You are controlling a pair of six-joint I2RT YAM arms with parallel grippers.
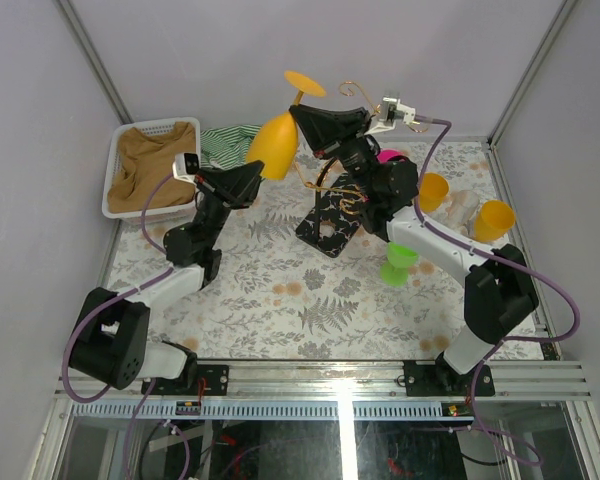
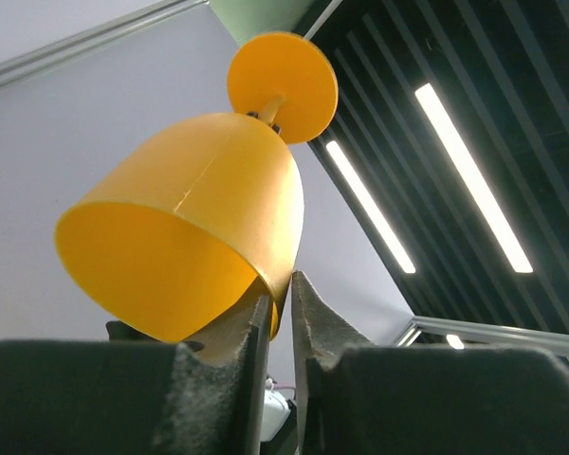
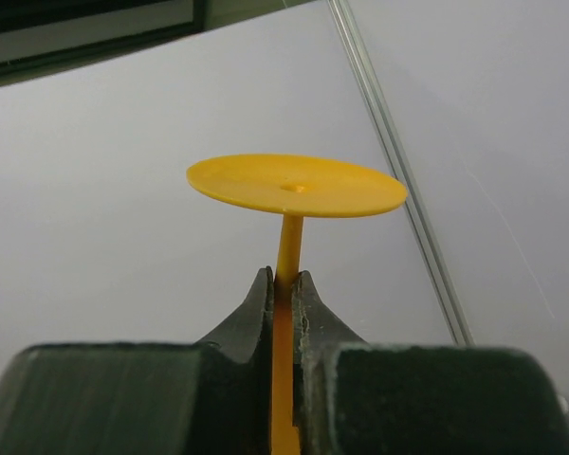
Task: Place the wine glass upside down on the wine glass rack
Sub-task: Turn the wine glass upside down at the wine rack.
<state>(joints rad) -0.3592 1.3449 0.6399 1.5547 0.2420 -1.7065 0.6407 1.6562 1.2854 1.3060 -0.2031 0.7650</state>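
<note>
Orange wine glass [image 1: 273,148]: stem tight in right end effector [image 3: 283,287], rim in narrow left end effector [image 2: 280,286].

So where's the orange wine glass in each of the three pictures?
Top view: wine glass upper centre, upside down, foot up.
Left wrist: left of centre, rim pinched in the left pincer.
Right wrist: only stem and foot, centre, stem in the right pincer.
Shared landmark: its round foot, topmost on the glass in all three.
</note>
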